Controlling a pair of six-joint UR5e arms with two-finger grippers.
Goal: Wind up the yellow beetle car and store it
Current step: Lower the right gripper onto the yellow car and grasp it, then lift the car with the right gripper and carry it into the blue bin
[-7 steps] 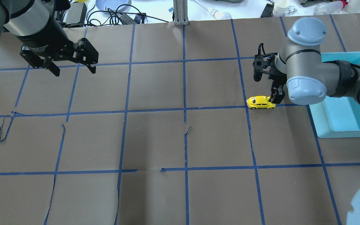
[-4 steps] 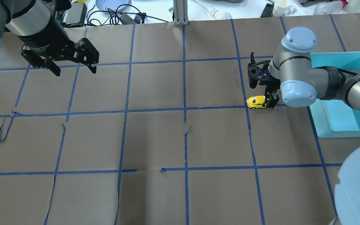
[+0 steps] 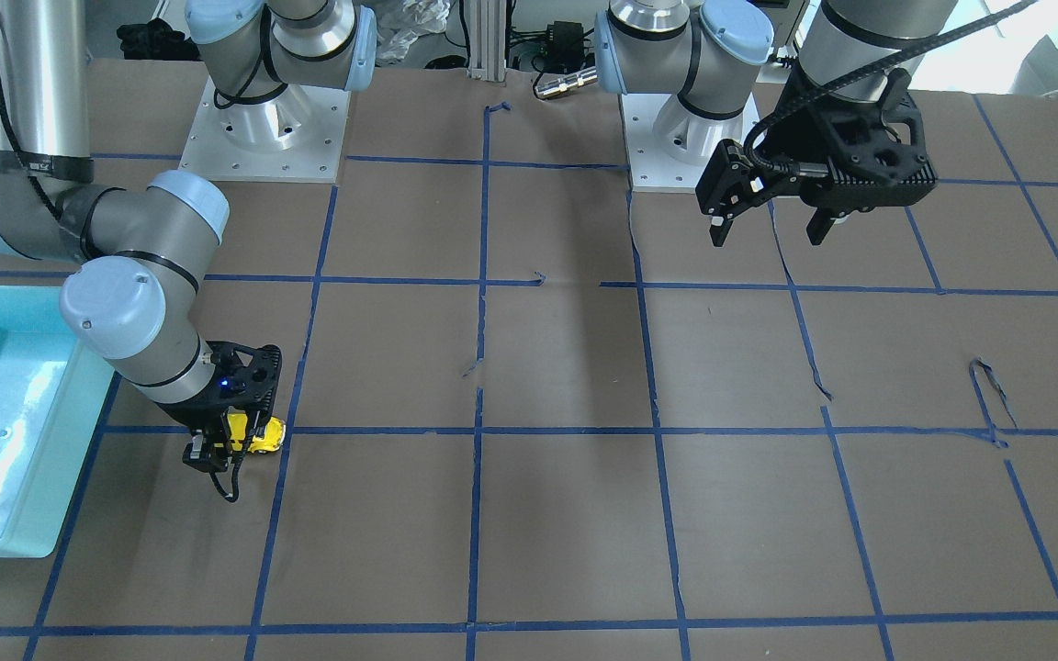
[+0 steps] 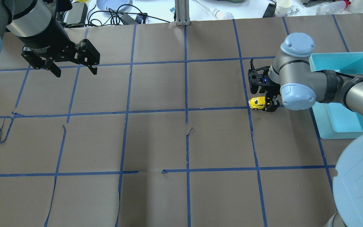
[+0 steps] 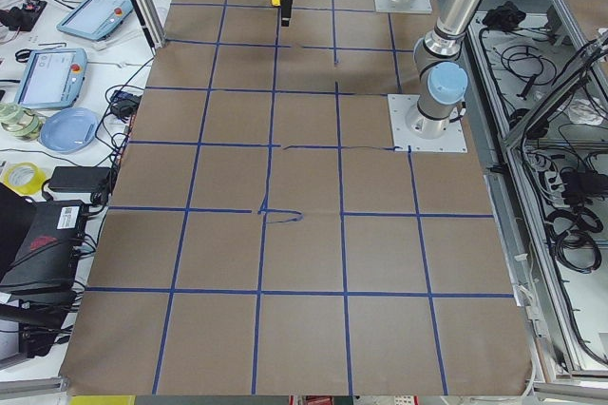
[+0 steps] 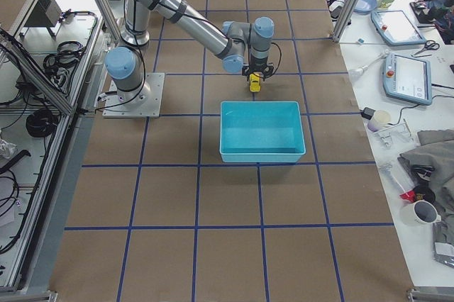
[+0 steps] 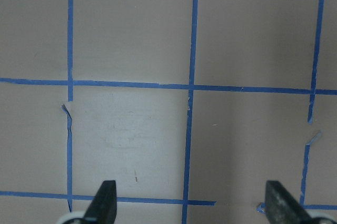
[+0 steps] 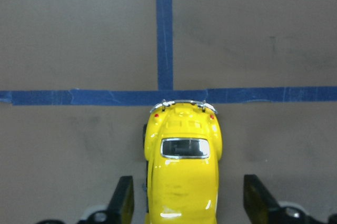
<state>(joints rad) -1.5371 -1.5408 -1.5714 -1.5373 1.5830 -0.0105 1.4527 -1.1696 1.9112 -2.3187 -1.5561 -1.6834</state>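
Observation:
The yellow beetle car [image 4: 257, 103] stands on the brown paper by a blue tape line, right of centre. It also shows in the front view [image 3: 264, 438] and the right wrist view [image 8: 182, 171]. My right gripper [image 4: 268, 105] is low over the car and open. Its fingers [image 8: 124, 199] straddle the car's body with a gap on each side, and the car's wheels rest on the table. My left gripper [image 4: 76, 72] hangs open and empty above the far left of the table; the left wrist view [image 7: 192, 203] shows only paper and tape below it.
A light-blue bin [image 4: 342, 56] stands just right of the car, behind my right arm's elbow; it also shows in the right side view [image 6: 262, 154]. Cables, a plate and bottles lie beyond the table's far edge. Some blue tape strips are peeling up.
My right gripper has come down, so its fingers now sit on either side of the car. The car has stayed in place. The left arm has not moved.

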